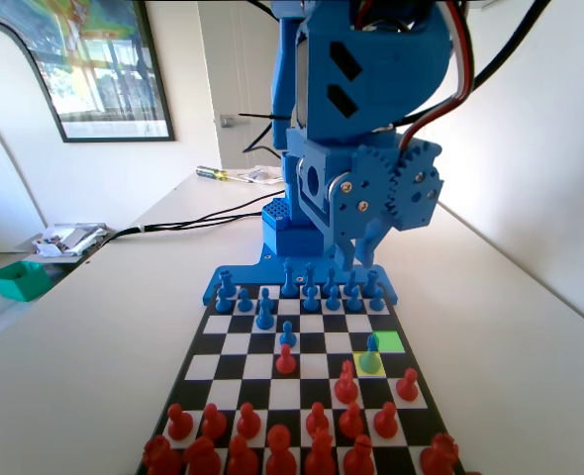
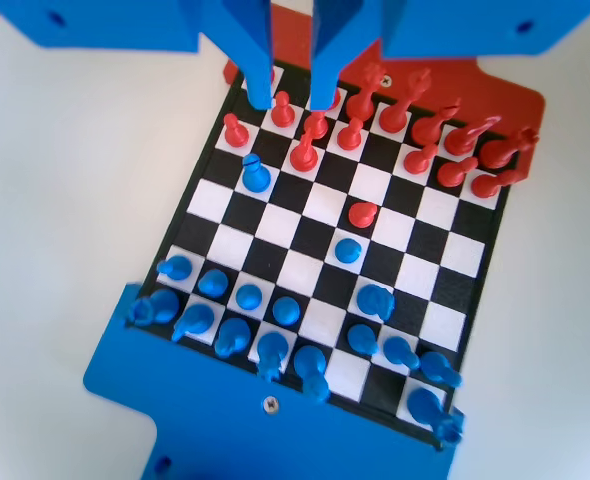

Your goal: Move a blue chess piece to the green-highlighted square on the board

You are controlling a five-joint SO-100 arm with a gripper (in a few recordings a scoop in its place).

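A slim blue chess piece (image 1: 371, 354) stands upright on the yellow-highlighted square (image 1: 363, 367) near the right edge of the board (image 1: 235, 343) in the fixed view, its base tinted greenish by the square beneath it. The green-highlighted square (image 1: 390, 341) lies diagonally adjacent, one row farther from the camera and one column to the right, with nothing standing on it. In the wrist view the same piece (image 2: 255, 174) sits on a white square toward the left side of the board (image 2: 430, 275), just below the row of red pawns (image 2: 303, 150).

The gripper (image 2: 292, 98) hangs well above the board, its two blue jaws parted by a narrow gap and holding nothing; in the wrist view their tips fall over the red ranks, above and slightly right of the blue piece, clear of it. In the fixed view the gripper (image 1: 356, 259) hangs from the blue arm (image 1: 371, 109) above the blue back rows.

Near the board's centre a blue pawn (image 1: 287, 334) and a red pawn (image 1: 285, 360) stand on neighbouring squares of one column. The remaining blue pieces (image 1: 302, 289) crowd the far rows by the arm's base, the red pieces (image 1: 272, 440) the near rows. The board rests on a pale table (image 1: 94, 327), where cables (image 1: 188, 220) trail to the left
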